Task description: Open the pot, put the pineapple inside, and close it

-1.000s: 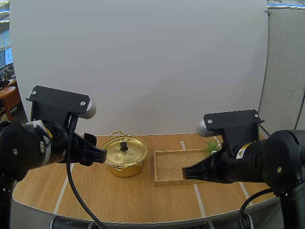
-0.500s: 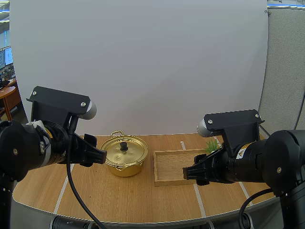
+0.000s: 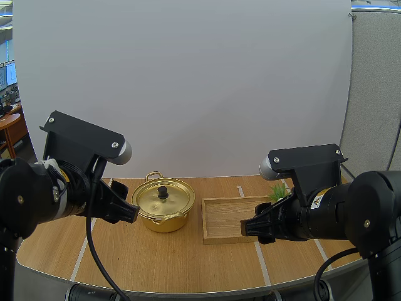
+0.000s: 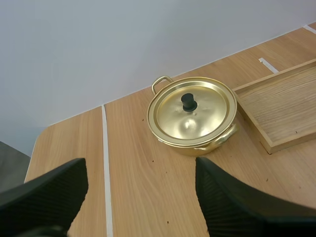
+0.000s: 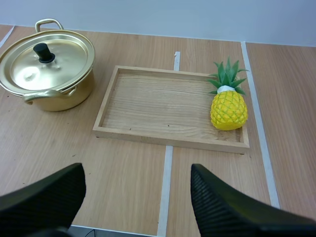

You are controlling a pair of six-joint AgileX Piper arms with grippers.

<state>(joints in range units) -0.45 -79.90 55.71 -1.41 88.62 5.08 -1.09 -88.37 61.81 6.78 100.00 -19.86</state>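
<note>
At the far left edge of the high view, a brown desk (image 3: 9,127) shows past a plain white panel (image 3: 188,88) that stands behind the wooden table (image 3: 163,260). The tabletop is light-grained wood with a rounded front edge, and strips of white tape (image 3: 82,257) run across it from front to back.

The left gripper (image 4: 141,172) hangs above the table on the near left side of the pot (image 3: 164,205). Its fingers are spread wide and nothing is between them. The pot is gold-coloured metal with two loop handles, and it rests on bare wood between two tape strips. Its lid (image 3: 161,197) sits closed on the rim, with the black knob (image 3: 162,189) at its centre.

Just right of the pot, close to it but not touching, lies the shallow wooden tray (image 3: 224,218), which sits across one tape strip. The pineapple (image 5: 228,109) is inside the tray at its right end. It seems to stand upright with its green leaves pointing toward the far rim, though from the high view little more than the leaves shows behind the right arm.

The right gripper (image 5: 137,175) hovers over the table in front of the tray's near rim, with its fingers parted wide and holding nothing. At the right, beyond the white panel, stands a grey partition wall (image 3: 376,88).
</note>
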